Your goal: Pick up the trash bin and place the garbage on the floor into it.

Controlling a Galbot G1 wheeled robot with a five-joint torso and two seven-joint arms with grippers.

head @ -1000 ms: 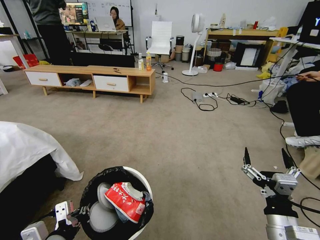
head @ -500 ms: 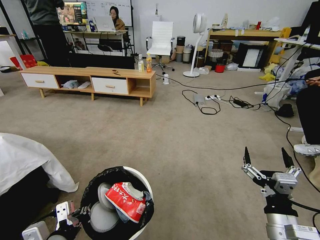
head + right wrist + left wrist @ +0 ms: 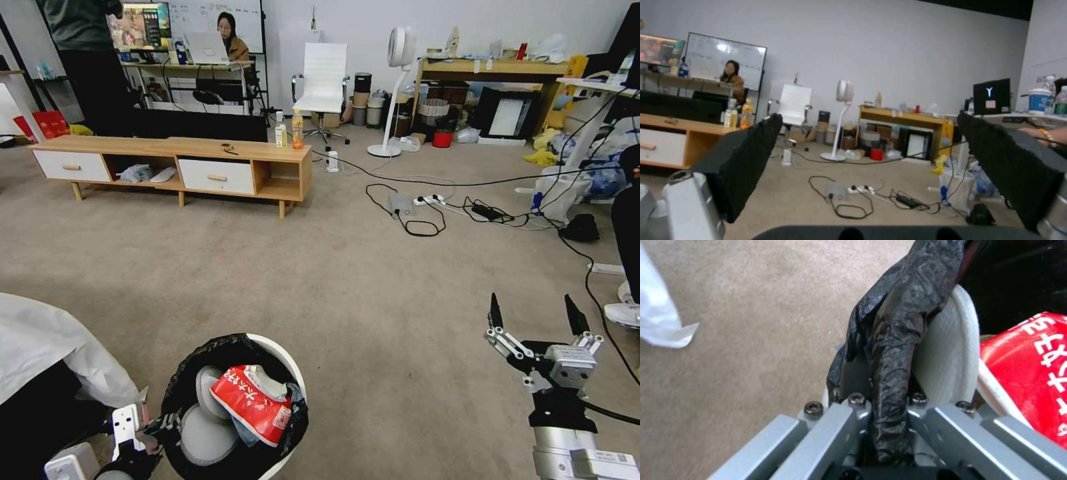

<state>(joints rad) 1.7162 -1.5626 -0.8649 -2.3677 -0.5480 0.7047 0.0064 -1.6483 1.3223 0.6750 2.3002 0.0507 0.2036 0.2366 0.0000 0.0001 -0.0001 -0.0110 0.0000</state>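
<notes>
Gripping the bin (image 3: 283, 357) by its bag-lined rim, my left gripper (image 3: 143, 427) was clamped on the black bag (image 3: 889, 350) at lower left, a red wrapper (image 3: 250, 400) lying inside. My right gripper (image 3: 533, 317) hung empty over the carpet (image 3: 333, 280), fingers (image 3: 744, 156) spread wide.

Floor: beige-grey carpet (image 3: 280, 267), black cables and a power strip (image 3: 427, 199) lay across it
Walls: plain white, whiteboard (image 3: 207, 17) at back
Left: low wooden cabinet (image 3: 180, 163) with white drawers
Back: white office chair (image 3: 322, 73), standing fan (image 3: 393, 80), wooden desk (image 3: 493, 70) cluttered
Near left: white sheet (image 3: 40, 333) draped
</notes>
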